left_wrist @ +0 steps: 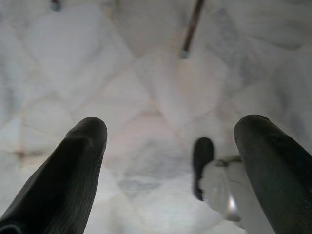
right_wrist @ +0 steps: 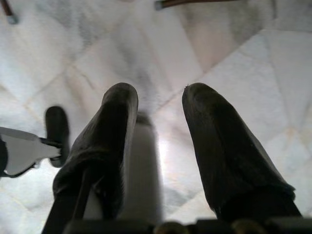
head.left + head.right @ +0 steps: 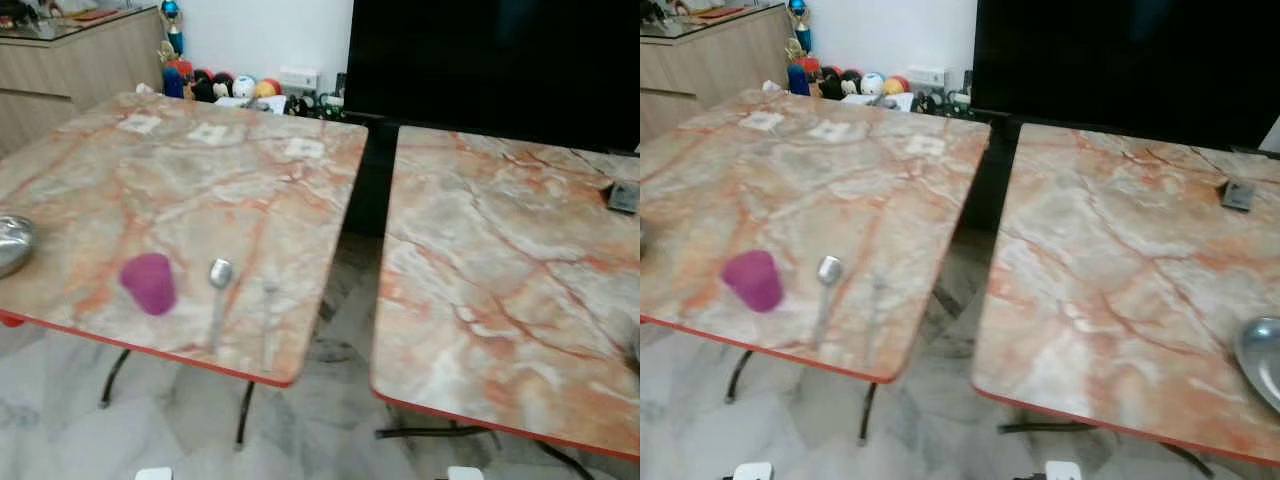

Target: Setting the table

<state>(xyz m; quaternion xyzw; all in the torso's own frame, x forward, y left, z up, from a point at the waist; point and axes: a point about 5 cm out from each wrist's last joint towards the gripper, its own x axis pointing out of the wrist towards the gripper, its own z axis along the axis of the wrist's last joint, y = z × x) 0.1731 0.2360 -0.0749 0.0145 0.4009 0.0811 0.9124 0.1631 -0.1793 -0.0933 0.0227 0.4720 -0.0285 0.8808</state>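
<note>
- Nearest you, the left gripper (image 1: 170, 170) hangs low over the pale tiled floor (image 1: 146, 97), its fingers (image 1: 73, 165) spread wide with nothing between them.
- The right gripper (image 2: 161, 146) hangs over the same floor, its fingers (image 2: 112, 136) parted by a narrower gap and also holding nothing.
- On the left surface (image 3: 190, 190), near its front edge, you have a purple cup (image 3: 149, 283) with a spoon (image 3: 218, 295) just beside it and a fork (image 3: 268, 320) next to that. All three are apart from one another.
- Expect the cup to be light plastic, stiff enough but easy to tip. Take it across its sides about midway up, with a gentle squeeze.
- The spoon and fork look like thin metal, stiff and slippery, lying flat. Pinch each across the handle near the middle, and watch that it does not skate off the front edge close by.
- A metal bowl (image 3: 12, 243) sits at that surface's left edge, and a metal plate (image 3: 1262, 357) lies near the front right of the right surface (image 3: 1120, 260). Both look smooth and likely to slide, so grip them by the rim.
- A small dark object (image 3: 622, 196), too blurred to identify, lies far back on the right surface.
</note>
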